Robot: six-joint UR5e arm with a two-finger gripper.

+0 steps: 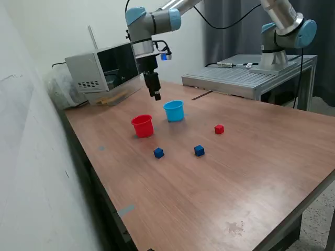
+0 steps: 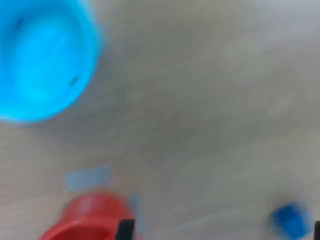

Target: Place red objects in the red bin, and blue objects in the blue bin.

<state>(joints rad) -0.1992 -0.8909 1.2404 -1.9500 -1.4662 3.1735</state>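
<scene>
The red bin (image 1: pixel 142 126) and the blue bin (image 1: pixel 174 111) stand side by side on the wooden table. A red cube (image 1: pixel 219 129) lies toward the exterior view's right of them. Two blue cubes (image 1: pixel 158 152) (image 1: pixel 199 150) lie nearer the front. My gripper (image 1: pixel 156 95) hangs above the table just in front of the gap between the two bins. The wrist view is blurred and shows the blue bin (image 2: pixel 42 57), the red bin (image 2: pixel 87 220) and one blue cube (image 2: pixel 290 220). Its dark fingertips (image 2: pixel 125 230) sit far apart with nothing between them.
A grey box-like appliance (image 1: pixel 102 70) and a plastic bag (image 1: pixel 60 89) sit at the table's back on the exterior view's left. A metal platform (image 1: pixel 246 78) carries a second arm (image 1: pixel 285 31) at the back right. A wall runs along the left.
</scene>
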